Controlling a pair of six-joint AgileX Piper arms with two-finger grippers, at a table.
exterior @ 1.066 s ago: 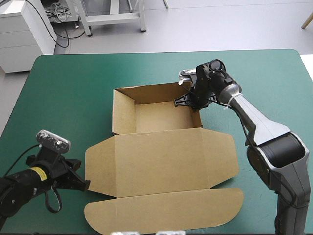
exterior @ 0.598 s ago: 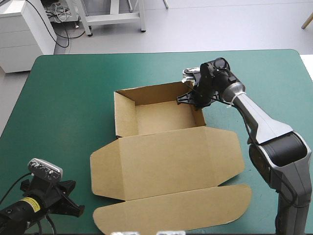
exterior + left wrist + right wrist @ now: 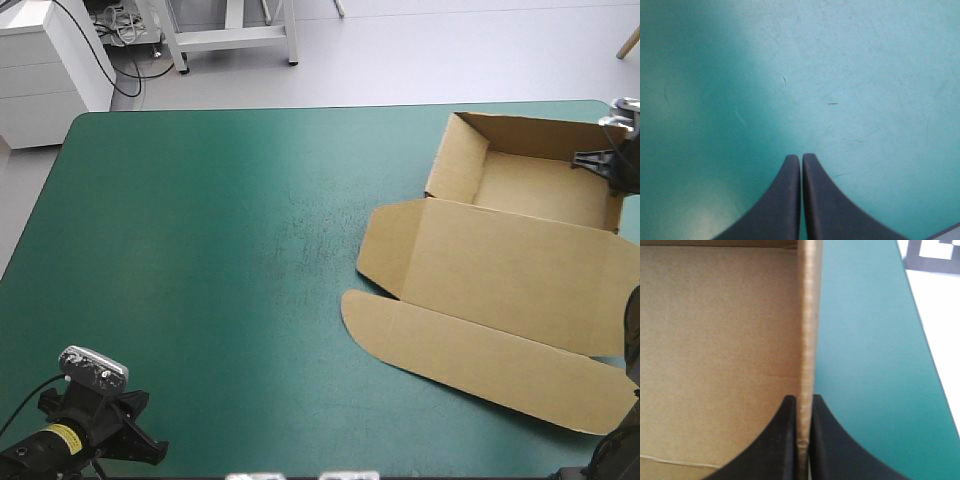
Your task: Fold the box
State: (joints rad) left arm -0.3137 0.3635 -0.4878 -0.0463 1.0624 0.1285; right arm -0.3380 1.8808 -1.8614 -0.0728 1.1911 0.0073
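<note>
The brown box [image 3: 520, 235] lies at the table's right side as an open tray with raised walls and its lid flat toward the near edge. My right gripper [image 3: 612, 160] is at the tray's far right corner, shut on the box's right wall [image 3: 807, 340], which runs up between the black fingers [image 3: 782, 440]. The tray's inside floor [image 3: 715, 350] lies to one side of that wall, teal-green cover on the other. My left gripper [image 3: 801, 162] is shut with nothing in it, low over bare cover at the near left corner [image 3: 135, 440].
The teal-green table cover [image 3: 220, 250] is bare across the left and middle. The table's right edge [image 3: 920, 330] runs close beside the box wall, with pale floor beyond it.
The box has been dragged from the table's middle to its far right, turning slightly, with my right gripper holding its wall. My left arm drew back toward the near left corner earlier.
</note>
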